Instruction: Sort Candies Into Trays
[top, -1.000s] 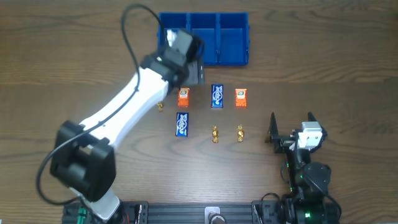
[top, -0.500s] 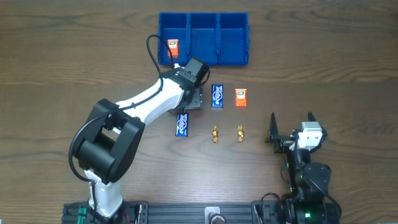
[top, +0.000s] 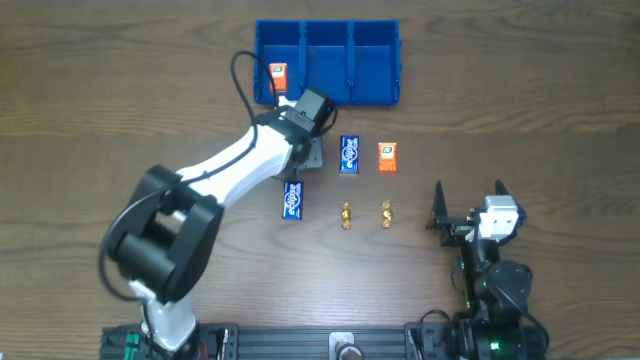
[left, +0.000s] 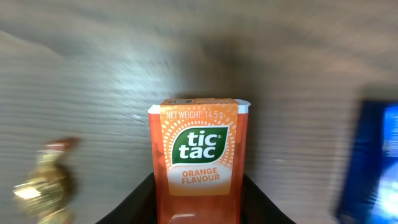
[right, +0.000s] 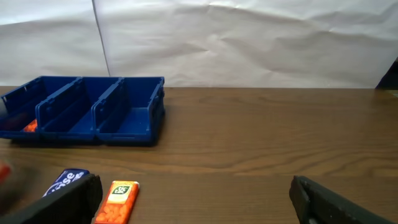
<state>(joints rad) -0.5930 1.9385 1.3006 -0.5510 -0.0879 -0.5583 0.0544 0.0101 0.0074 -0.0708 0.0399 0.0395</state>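
Sitting toward the far side of the table (top: 540, 120), the blue tray (top: 360, 100) holds one orange box (top: 279, 75) in its left compartment.

The left gripper (top: 308, 152) is lifting a second orange box (left: 199, 149) off the table near the tray. A gold sweet (left: 46, 183) lies on one side of that box and a blue packet (top: 349, 154) on the other. The gripper clamps the box. A third orange box (top: 387, 157) lies just past the blue packet. Nearer the arms lie another blue packet (top: 292, 200) and two more gold sweets (top: 346, 215) (top: 386, 213). The right gripper (top: 468, 200) rests apart from the candies, jaws wide apart.
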